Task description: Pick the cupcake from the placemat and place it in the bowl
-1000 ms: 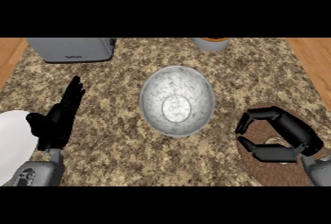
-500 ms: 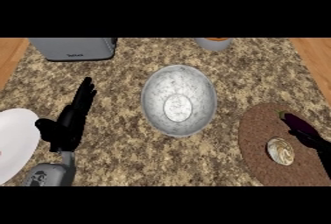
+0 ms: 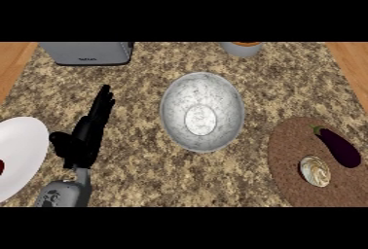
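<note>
The cupcake point(image 3: 315, 170) lies on the round brown placemat point(image 3: 295, 160) at the right of the counter, seen from above as a pale swirled disc. A dark purple eggplant point(image 3: 339, 147) lies beside it on the same mat. The grey marbled bowl point(image 3: 202, 117) stands in the middle of the counter with nothing in it. My left hand point(image 3: 86, 133) rests open at the left, fingers straight and pointing up, apart from the bowl. My right hand shows nowhere in the view.
A white plate point(image 3: 20, 151) sits at the left edge by my left hand. A grey toaster point(image 3: 87, 52) stands at the back left. A cup point(image 3: 242, 47) stands at the back, right of centre. Wood shows beyond both counter sides.
My right hand, holding the eggplant at the right edge a second ago, has set it down on the placemat and drawn back out of view. The view has shifted so everything lies further right.
</note>
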Available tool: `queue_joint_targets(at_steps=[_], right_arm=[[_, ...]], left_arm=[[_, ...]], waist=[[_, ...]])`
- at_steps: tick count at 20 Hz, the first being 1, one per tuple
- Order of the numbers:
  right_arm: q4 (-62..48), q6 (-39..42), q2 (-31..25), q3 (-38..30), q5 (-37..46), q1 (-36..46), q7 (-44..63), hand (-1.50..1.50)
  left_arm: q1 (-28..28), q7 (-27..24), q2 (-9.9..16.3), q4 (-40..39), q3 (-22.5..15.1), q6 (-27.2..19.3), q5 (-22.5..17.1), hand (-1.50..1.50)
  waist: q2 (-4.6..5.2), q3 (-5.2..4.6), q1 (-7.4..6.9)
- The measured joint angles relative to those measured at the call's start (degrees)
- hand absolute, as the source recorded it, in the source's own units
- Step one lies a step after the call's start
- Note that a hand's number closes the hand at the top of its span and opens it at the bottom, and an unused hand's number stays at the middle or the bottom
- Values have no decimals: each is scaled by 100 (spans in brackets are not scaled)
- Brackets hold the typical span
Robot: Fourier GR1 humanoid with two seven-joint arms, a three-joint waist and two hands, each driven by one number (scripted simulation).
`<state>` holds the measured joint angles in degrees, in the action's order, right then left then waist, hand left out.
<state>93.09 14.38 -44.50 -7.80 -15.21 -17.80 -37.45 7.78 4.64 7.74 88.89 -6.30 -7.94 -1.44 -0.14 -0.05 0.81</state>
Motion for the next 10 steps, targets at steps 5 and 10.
queue_joint_targets(at_steps=[5, 10], right_arm=[[364, 123, -310, 41, 77, 134, 1191, -150], [357, 274, -455, 309, 489, 342, 2009, -150]], left_arm=[[61, -82, -77, -160, -12, 8, 66, 0], [28, -130, -119, -178, -14, 46, 85, 0]], waist=[[10, -3, -47], [17, 0, -87]])
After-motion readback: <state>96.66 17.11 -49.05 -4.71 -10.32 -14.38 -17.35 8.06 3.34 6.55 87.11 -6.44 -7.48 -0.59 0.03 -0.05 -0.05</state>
